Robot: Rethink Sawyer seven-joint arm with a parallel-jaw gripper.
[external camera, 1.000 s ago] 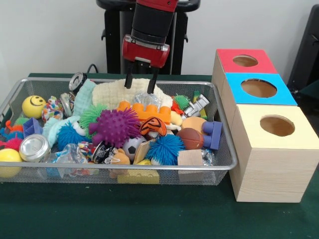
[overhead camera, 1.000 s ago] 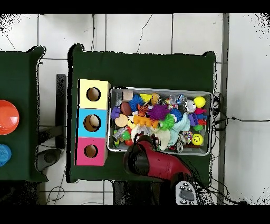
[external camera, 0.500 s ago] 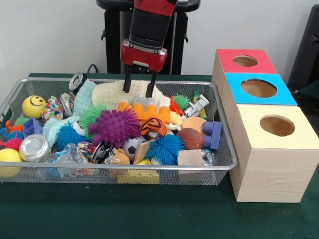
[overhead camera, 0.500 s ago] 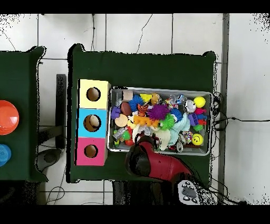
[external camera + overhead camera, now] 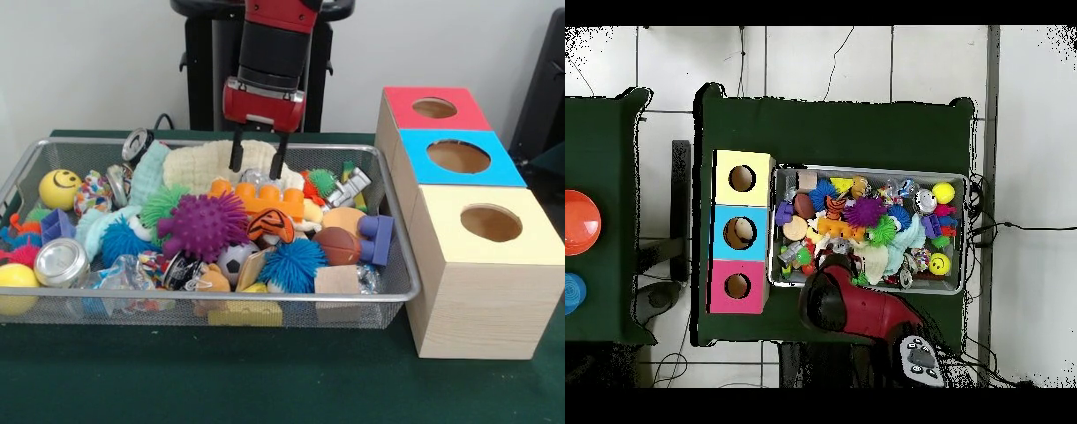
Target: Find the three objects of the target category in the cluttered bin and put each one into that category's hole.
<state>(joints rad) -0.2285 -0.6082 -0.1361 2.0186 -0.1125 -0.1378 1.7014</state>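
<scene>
Red gripper (image 5: pixel 257 162) is hovering, fingers apart and empty, over the mesh bin (image 5: pixel 396 265) at centre frame; toys are sitting inside, 3 box holes (image 5: pixel 491 223) showing nothing delivered.

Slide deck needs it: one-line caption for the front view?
Open gripper hovers over a toy-filled wire bin beside red, blue and yellow hole boxes.
</scene>
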